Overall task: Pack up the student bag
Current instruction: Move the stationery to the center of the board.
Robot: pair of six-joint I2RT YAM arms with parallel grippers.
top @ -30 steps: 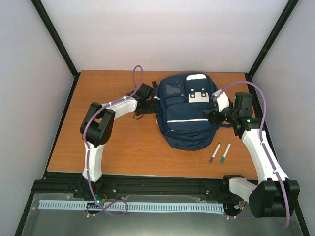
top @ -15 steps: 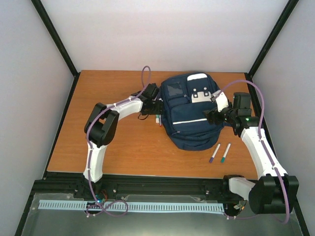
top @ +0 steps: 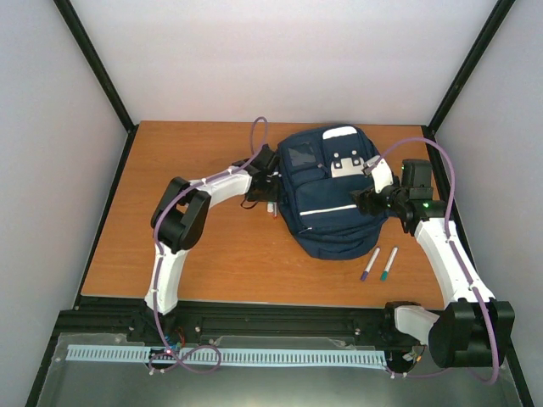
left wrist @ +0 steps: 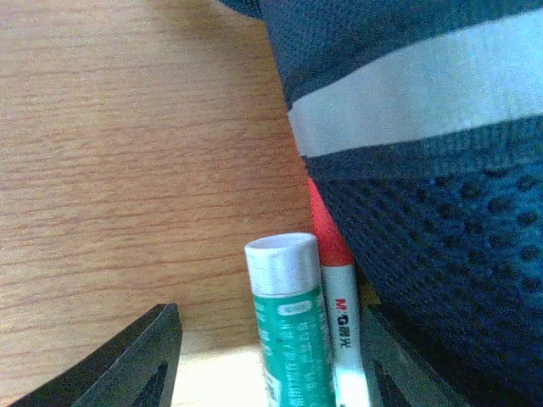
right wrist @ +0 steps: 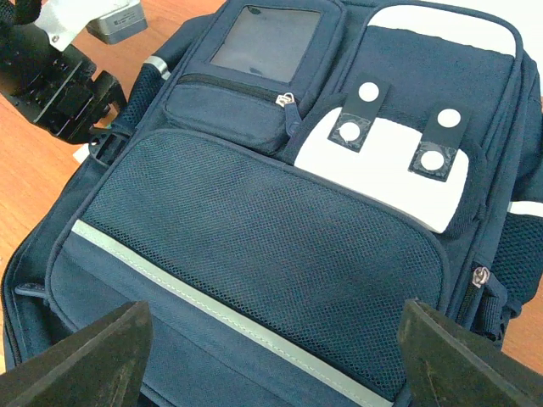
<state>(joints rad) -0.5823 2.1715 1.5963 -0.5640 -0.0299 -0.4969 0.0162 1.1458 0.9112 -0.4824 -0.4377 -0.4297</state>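
The student bag (top: 327, 203) lies flat on the table (top: 187, 153) between the two arms, front face up, probably so its pockets can be reached from both sides. The left gripper (top: 270, 181) sits low against the bag's side. Just ahead of its fingertips a green-labelled tube (left wrist: 288, 339) with a white cap and a red-capped marker (left wrist: 338, 288) lie side by side, alongside the bag's mesh side panel (left wrist: 441, 254), which is just to the right of the jaws. That suggests the two are meant for that side pocket. The jaws stand apart, with clear wood showing between the left finger (left wrist: 136, 365) and the tube, so nothing looks clamped. The right gripper (top: 366, 201) hovers at the bag's opposite edge, spread wide and empty, likely ready to steady the fabric. Two loose markers (top: 379, 264) lie behind it, toward its base, not yet packed. Only the left wrist camera shows the tube clearly. From above, two pen ends are visible below that gripper. The right wrist camera shows the front mesh pocket (right wrist: 254, 229), its zip pulls and the snap-fastened white patch (right wrist: 399, 161) directly under its fingers. Only the overhead view shows the loose markers.
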